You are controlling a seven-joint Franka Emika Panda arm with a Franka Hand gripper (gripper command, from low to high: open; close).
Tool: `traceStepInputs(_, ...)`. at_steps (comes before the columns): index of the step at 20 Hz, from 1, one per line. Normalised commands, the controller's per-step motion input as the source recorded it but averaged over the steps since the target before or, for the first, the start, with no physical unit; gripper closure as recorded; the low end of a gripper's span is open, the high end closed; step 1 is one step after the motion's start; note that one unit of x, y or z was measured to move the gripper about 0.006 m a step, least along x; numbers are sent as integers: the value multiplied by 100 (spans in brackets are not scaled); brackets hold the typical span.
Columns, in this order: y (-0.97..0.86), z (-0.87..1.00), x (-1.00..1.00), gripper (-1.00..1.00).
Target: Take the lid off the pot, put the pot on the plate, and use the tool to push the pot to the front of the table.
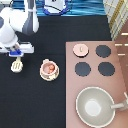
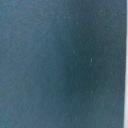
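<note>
My gripper (image 1: 18,54) hangs at the exterior view's left over the black table (image 1: 35,105). It is shut on the handle of the cream-white tool (image 1: 17,65), whose slotted head points toward the view's bottom. To its right, the pink pot (image 1: 49,68) with reddish contents sits uncovered on the cream plate (image 1: 43,75). The pinkish-tan lid (image 1: 80,49) lies apart on the stove's top left corner. The wrist view shows only a dark, featureless surface.
The pinkish-brown stove (image 1: 120,80) fills the right side, with three black burners (image 1: 103,50). A large grey-beige sink basin with a tap sits at its lower part. The robot's white arm (image 1: 20,22) stands at the top left.
</note>
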Motion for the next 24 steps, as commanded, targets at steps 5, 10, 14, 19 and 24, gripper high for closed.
traceStepInputs(5, 59, 48, -30, 100)
traceStepInputs(10, 61, 50, -30, 100)
traceStepInputs(14, 62, 51, -32, 100)
traceStepInputs(19, 60, 35, -52, 100)
traceStepInputs(24, 63, -3, -84, 100)
